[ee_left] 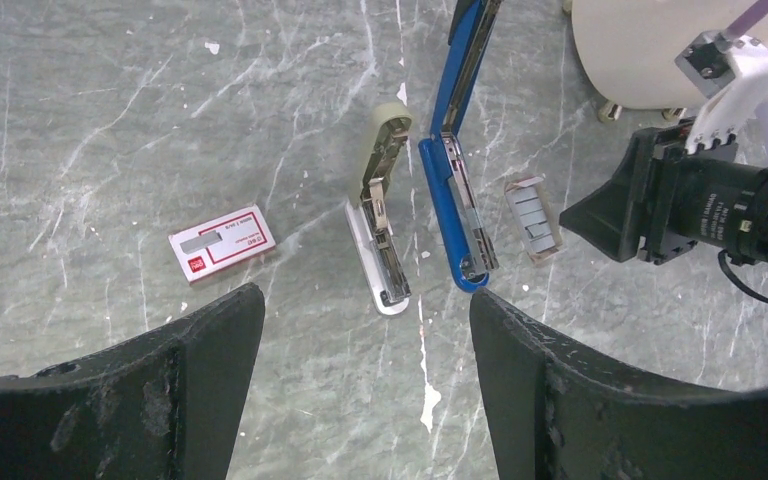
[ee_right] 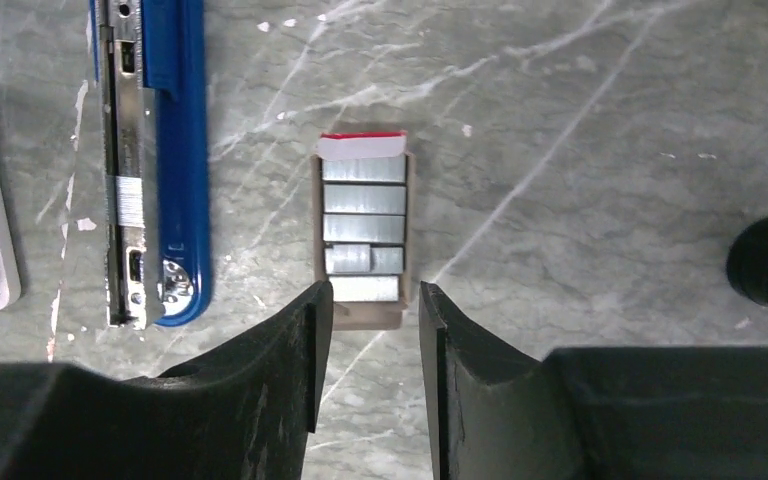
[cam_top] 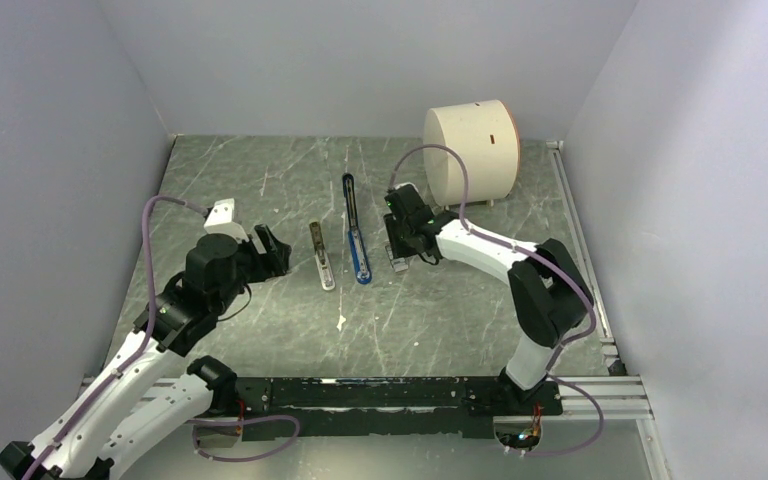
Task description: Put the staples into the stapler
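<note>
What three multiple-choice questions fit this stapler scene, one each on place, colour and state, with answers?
1. Where is the open staple tray? A) left of the blue stapler B) right of it, ahead of the right gripper C) inside it
2. What colours is the small flat box? A) red and white B) green C) black
3. How is the blue stapler? A) shut B) opened out flat C) lifted in a gripper
Answers: 1 B, the right wrist view shows it there; 2 A, clear in the left wrist view; 3 B, its hinged arm lies stretched away from the base.
</note>
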Controlling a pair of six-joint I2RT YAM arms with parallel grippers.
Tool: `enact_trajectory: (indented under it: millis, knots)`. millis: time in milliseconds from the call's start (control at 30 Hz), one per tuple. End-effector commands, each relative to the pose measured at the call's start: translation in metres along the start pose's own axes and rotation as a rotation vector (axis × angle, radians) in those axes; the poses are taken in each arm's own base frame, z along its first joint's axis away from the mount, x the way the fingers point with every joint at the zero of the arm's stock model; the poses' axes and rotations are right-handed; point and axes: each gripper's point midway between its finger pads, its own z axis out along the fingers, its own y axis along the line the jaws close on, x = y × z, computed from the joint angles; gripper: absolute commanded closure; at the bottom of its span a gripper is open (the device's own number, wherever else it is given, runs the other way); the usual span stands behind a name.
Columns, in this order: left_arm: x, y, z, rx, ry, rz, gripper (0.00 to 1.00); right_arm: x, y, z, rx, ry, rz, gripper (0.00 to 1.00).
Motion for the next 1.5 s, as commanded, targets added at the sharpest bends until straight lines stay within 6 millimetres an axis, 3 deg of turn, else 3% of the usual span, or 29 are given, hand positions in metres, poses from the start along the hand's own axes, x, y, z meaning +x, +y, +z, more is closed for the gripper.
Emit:
enact_trajectory:
  millis: [0, 133, 533, 1067, 1233, 1467]
  knots:
    - [-0.001, 0.003, 0.001, -0.018, -0.01, -0.009, 0.2, 0.002, 0.013, 0.01, -0.024, 0.021, -0.04, 0.59]
    - [-0.001, 0.003, 0.002, -0.02, -0.008, -0.007, 0.2, 0.006, 0.015, 0.017, -0.022, 0.035, -0.041, 0.66]
    - [0.0, 0.003, 0.004, -0.023, -0.012, -0.016, 0.2, 0.014, 0.022, 0.03, -0.035, 0.073, -0.066, 0.61]
    - [-0.001, 0.004, 0.002, -0.021, -0.018, -0.024, 0.2, 0.027, 0.02, 0.041, -0.019, 0.121, -0.072, 0.68]
    - [0.0, 0.004, 0.002, -0.02, -0.017, -0.026, 0.2, 0.02, 0.018, 0.036, -0.012, 0.092, -0.061, 0.76]
    - [0.001, 0.004, 0.003, -0.019, -0.01, -0.023, 0.2, -0.004, 0.02, 0.019, -0.023, 0.003, -0.042, 0.78]
